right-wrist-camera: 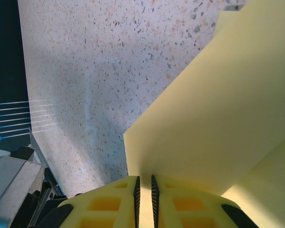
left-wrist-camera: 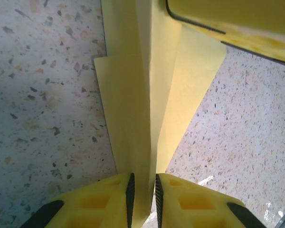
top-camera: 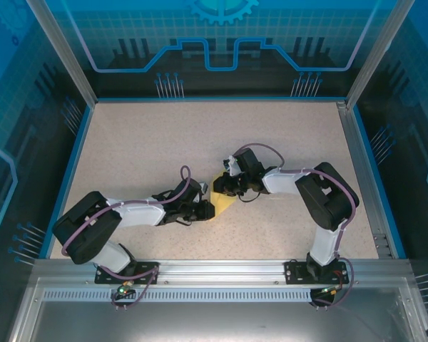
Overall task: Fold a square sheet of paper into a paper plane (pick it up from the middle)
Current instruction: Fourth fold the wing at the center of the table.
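The yellow paper plane is a folded sheet held just above the table's middle, between both arms. In the left wrist view its centre crease runs straight up from my left gripper, with flaps spreading to either side. The left jaws stand narrowly open around that fold, and a slit of table shows beside the right pad. My left gripper reaches it from the left. My right gripper is shut on the edge of a flat flap. It comes in from the upper right.
Speckled beige tabletop lies all round the paper. A blue rim bounds it on the left and a metal rail on the right. The right gripper's yellow finger crosses the top right of the left wrist view.
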Controlling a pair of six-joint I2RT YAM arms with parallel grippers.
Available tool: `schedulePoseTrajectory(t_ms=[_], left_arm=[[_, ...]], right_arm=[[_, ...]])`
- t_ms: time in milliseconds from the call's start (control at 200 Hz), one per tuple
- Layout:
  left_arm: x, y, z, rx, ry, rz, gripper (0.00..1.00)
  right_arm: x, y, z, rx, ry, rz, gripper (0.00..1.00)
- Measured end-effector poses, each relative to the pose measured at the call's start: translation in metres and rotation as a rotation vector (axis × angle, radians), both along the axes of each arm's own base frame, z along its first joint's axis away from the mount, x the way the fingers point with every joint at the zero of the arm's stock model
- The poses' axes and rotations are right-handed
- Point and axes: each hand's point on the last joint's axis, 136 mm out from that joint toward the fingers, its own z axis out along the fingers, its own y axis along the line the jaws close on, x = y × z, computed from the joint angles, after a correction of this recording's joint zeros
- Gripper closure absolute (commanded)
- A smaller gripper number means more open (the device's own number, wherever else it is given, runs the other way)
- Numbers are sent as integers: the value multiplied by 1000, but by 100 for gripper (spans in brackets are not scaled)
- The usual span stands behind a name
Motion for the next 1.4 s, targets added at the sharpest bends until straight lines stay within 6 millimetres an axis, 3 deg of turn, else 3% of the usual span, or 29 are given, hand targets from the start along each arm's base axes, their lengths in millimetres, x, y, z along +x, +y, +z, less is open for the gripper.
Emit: schedulePoseTrajectory(t_ms=[435,1045,1396], left_arm=[[-1,0,-1,2,4,1,91],[-2,0,-2,-11,20,1,81],[-3,1,0,-28,27,21,92]], right_arm=[[0,0,0,0,0,0,83],[2,-1,-11,-18,20,-6,82],[2,-2,-20,-33,39,-8,83]])
